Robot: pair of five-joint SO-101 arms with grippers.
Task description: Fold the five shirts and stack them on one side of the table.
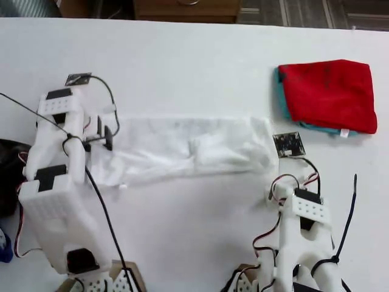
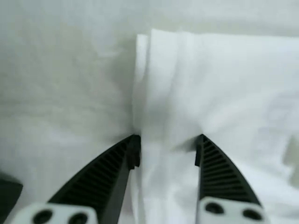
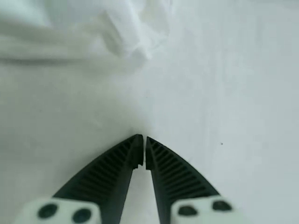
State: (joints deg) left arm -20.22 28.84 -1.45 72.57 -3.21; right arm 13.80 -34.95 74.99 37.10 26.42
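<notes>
Crosswise on the table (image 1: pixel 182 61), the shirt (image 1: pixel 188 149) lies as a long strip, ends pointing left and right. Left gripper (image 2: pixel 168 144) stands wide over one end; right gripper (image 3: pixel 143 140), closed, hangs beside the other.

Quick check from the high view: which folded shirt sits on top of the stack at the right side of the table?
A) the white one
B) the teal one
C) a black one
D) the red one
D: the red folded cloth shirt lies on top, and the teal folded shirt shows as a thin edge beneath it along its left and near sides.
</notes>
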